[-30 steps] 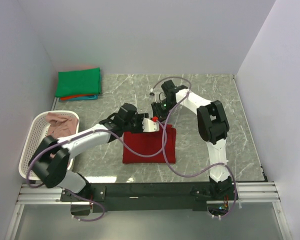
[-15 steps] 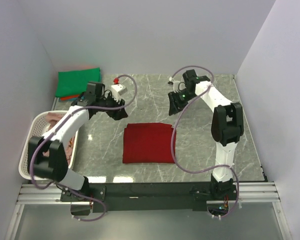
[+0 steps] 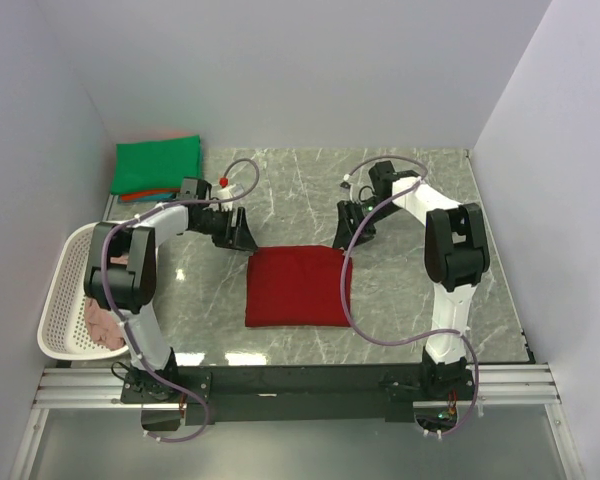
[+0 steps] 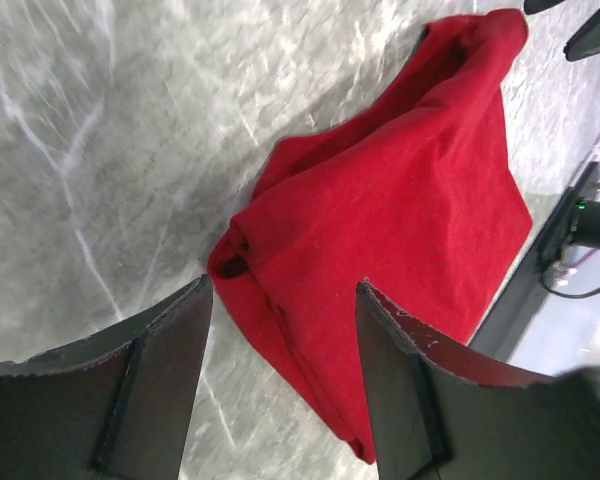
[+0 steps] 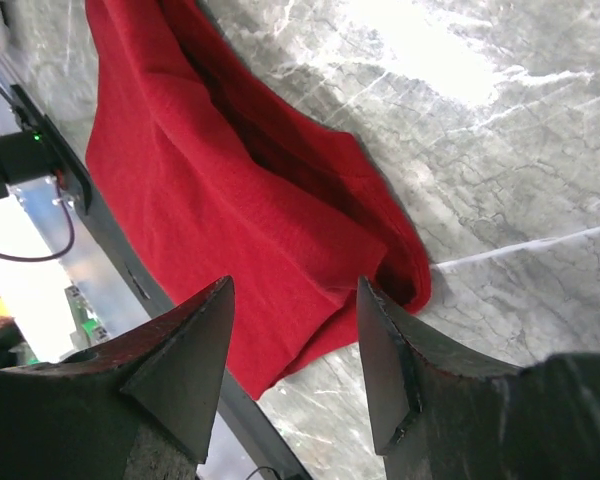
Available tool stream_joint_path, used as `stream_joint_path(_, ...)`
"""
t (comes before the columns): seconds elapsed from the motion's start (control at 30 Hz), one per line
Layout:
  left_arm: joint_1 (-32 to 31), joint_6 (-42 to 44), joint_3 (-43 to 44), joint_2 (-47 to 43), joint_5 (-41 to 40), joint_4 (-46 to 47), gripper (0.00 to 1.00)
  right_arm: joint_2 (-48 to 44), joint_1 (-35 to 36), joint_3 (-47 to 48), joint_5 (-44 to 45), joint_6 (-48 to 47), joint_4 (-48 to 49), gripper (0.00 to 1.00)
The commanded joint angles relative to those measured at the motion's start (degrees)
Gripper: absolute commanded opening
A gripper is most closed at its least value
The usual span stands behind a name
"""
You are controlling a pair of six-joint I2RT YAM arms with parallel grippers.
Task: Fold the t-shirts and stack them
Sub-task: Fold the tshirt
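Lying well to the left of the left pincer point(image 3: 238, 232), a white basket point(image 3: 52, 300) holds a dusty pink t-shirt point(image 3: 100, 320), and a folded green t-shirt point(image 3: 158, 165) rests farther back. That pincer gapes wide and empty by the far left corner of the folded dark red t-shirt point(image 3: 298, 286). The right pincer point(image 3: 342, 234), equally wide and empty, stands at its far right corner.

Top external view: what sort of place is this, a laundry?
Likely a robot test booth, not a laundry: plain white walls box in one marble-look table, two arms are bolted to a metal rail, beside a folded red t-shirt.
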Motion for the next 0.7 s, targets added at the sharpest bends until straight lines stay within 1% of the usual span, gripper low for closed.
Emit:
stream_joint_path(0.0, -0.05, -2.94, 2.01, 2.01, 3.02, 2.1, 0.64, 0.33, -0.36, -1.04, -2.78, 1.22, 3.26, 0.59)
stream_joint_path(0.17, -0.14, -5.04, 1.92, 3.68, 3.46, 4.3, 0.63, 1.03, -0.45, -3.59, -3.92, 1.57, 4.93, 0.59)
stream_joint_path(0.37, -0.14, -7.25, 1.57, 4.82, 5.04, 7.11, 0.55, 1.91, -0.36, -4.38, -5.68, 1.92, 5.46, 0.54)
stream_joint_path(0.43, -0.14, -7.33, 1.74, 5.44, 5.4, 7.2, 0.55, 2.0, -0.28, -4.38, -5.25, 2.01, 5.55, 0.54)
stream_joint_path(0.5, -0.14, -7.86, 1.57, 6.23, 5.57, 7.81, 0.54, 2.17, -0.36, -4.64, -2.09, 2.79, 5.98, 0.54)
stream_joint_path(0.67, -0.23, -8.57, 0.87, 6.41, 5.84, 8.6, 0.52, -0.11, -1.51, -6.75, -2.17, 4.03, 8.1, 0.56)
